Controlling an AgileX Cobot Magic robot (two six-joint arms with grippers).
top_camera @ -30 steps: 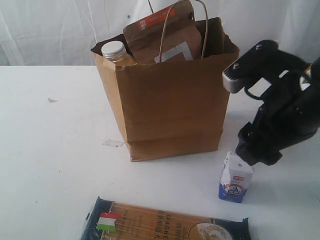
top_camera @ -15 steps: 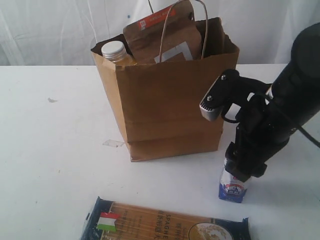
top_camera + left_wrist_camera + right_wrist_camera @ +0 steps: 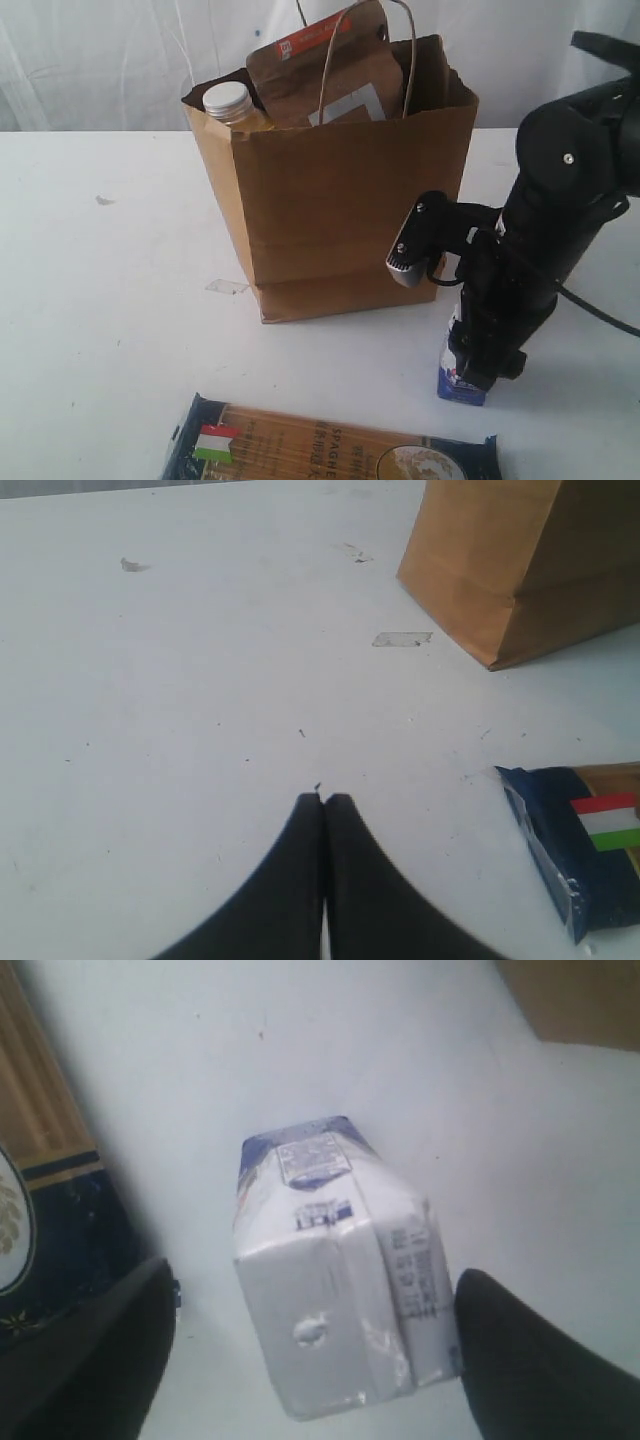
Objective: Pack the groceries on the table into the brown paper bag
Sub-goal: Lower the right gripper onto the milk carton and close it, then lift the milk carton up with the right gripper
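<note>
Lowered now: right fingers straddle white-blue carton, wide open, not clamped; left fingers pressed together, empty. Grasp next.

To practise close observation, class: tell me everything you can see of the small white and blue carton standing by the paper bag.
The white-blue carton is a small paperboard box, white above with a blue band at its base and printed labels on its sides. Its folded top shows a small dent. It stands upright on the table, apart from the brown paper bag. The right gripper is open, with one finger on each side of it; whether either finger touches it is unclear.
</note>
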